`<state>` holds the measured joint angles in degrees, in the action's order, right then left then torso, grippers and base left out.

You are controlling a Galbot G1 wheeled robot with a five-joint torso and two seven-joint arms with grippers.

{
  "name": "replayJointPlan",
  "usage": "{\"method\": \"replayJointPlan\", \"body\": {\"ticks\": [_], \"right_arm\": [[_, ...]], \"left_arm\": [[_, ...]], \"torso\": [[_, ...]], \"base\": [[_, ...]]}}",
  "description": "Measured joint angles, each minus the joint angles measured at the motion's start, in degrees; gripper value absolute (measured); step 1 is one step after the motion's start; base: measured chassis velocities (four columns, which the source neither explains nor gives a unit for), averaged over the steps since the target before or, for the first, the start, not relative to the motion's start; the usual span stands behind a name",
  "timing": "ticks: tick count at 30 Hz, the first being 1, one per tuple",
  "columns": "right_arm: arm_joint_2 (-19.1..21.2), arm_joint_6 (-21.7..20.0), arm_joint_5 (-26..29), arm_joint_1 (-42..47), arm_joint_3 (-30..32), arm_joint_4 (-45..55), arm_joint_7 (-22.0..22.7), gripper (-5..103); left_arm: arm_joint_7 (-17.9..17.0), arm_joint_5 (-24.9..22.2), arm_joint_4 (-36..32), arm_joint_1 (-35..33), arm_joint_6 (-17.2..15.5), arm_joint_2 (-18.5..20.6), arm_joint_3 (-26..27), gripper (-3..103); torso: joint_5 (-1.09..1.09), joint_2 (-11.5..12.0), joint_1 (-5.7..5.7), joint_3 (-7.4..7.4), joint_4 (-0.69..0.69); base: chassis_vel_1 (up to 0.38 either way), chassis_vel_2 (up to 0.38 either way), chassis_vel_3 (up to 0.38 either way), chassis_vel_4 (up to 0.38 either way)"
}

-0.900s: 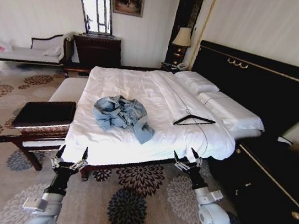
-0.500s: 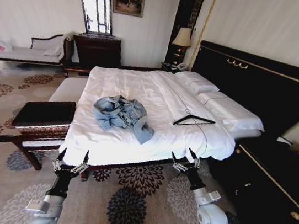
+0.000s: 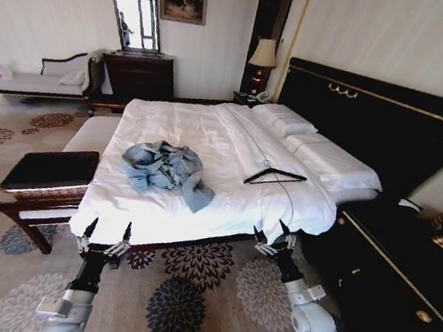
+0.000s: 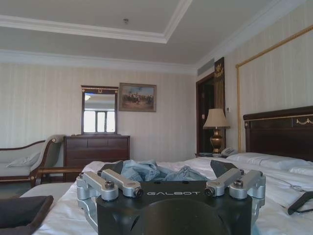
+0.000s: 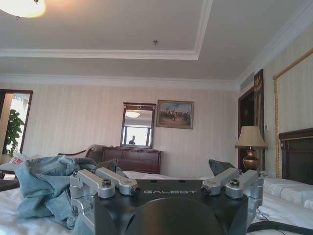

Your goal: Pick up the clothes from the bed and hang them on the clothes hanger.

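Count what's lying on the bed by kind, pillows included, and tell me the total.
Light-blue denim jacket: 1
Thin black triangular coat hanger: 1
White pillows: 2
Total: 4, all on the white-sheeted bed

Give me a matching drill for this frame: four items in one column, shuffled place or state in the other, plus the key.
Items:
1. denim jacket
2. clothes hanger
3. left hand
4. right hand

Place or state:
A. open, at the bed's near long side, toward the headboard end
B. crumpled in a heap on the white sheet
C. open, at the bed's foot, near the dark bench
D. lying flat on the sheet, nearer the pillows

Pairs: 1-B, 2-D, 3-C, 4-A
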<state>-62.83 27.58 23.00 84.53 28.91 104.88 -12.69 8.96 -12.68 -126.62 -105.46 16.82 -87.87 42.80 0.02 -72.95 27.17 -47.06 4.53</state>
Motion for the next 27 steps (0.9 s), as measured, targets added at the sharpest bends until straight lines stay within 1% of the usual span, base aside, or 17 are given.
{"method": "replayJointPlan", "body": {"ticks": [6, 14, 21, 27], "right_arm": [[-0.4, 0.2, -0.5, 0.0, -0.1, -0.2, 0.0, 100], [-0.5, 0.4, -0.7, 0.0, -0.1, -0.3, 0.1, 100], [-0.5, 0.5, -0.6, 0.1, 0.1, -0.3, 0.3, 100], [-0.9, 0.5, -0.6, -0.1, -0.1, -0.3, 0.4, 100]], "left_arm": [[-0.8, 0.5, 0.2, 0.0, -0.4, -0.1, 0.3, 100], [-1.3, 0.9, 0.6, 0.0, -0.9, -0.2, 0.3, 100], [-1.4, 1.2, 0.8, 0.1, -1.0, -0.4, 0.2, 100], [-1.7, 1.2, 1.1, 0.0, -0.6, -0.4, 0.4, 100]], "torso": [[-0.07, 0.0, 0.00, 0.01, -0.02], [0.01, 0.0, 0.01, 0.00, -0.01], [-0.03, 0.0, 0.00, 0.00, -0.01], [-0.02, 0.0, 0.00, 0.00, -0.03]], "base": [[0.000, 0.000, 0.000, 0.000], [0.013, 0.022, -0.004, -0.013], [0.000, 0.000, 0.000, 0.000], [0.067, 0.068, 0.076, 0.058]]}}
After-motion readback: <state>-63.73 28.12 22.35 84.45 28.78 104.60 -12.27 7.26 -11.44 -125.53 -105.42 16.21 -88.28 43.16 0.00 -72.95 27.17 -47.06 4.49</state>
